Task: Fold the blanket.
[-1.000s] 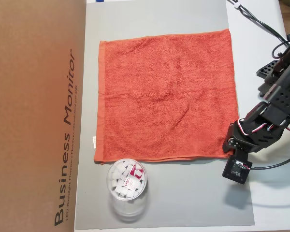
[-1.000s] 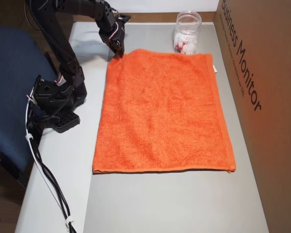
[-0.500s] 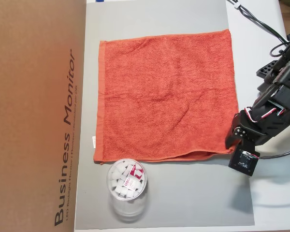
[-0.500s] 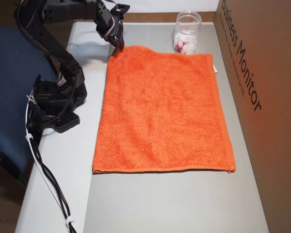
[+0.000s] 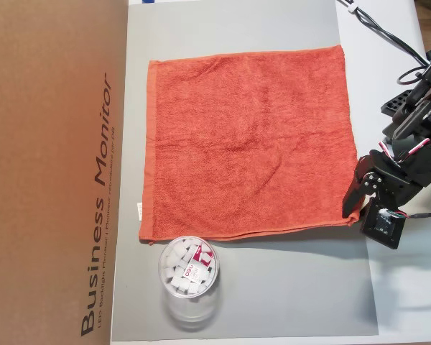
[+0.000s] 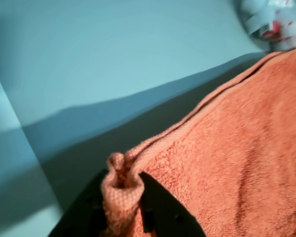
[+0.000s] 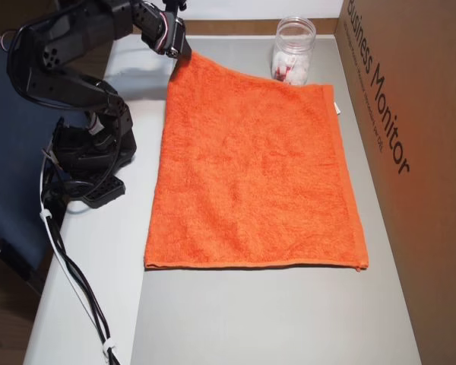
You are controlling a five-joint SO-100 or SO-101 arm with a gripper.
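The orange-red blanket [image 5: 248,140] lies spread on the grey mat [image 5: 251,287], with a small white tag at its left edge in an overhead view. My gripper [image 5: 352,213] is shut on the blanket's lower right corner there, and that corner is lifted off the mat. In another overhead view the gripper [image 7: 179,55] holds the top left corner of the blanket [image 7: 254,163] raised. The wrist view shows the pinched corner of the blanket [image 6: 119,190] bunched between my black fingers [image 6: 158,207].
A clear jar [image 5: 189,272] of white pieces stands just below the blanket's lower left edge, also seen as the jar [image 7: 293,50]. A large brown cardboard box [image 5: 50,172] borders the mat. The arm's base [image 7: 87,163] and cables sit beside the mat.
My gripper has closed on the blanket's corner and risen, pulling that corner up off the mat and slightly toward the arm's base. The rest of the blanket stays flat.
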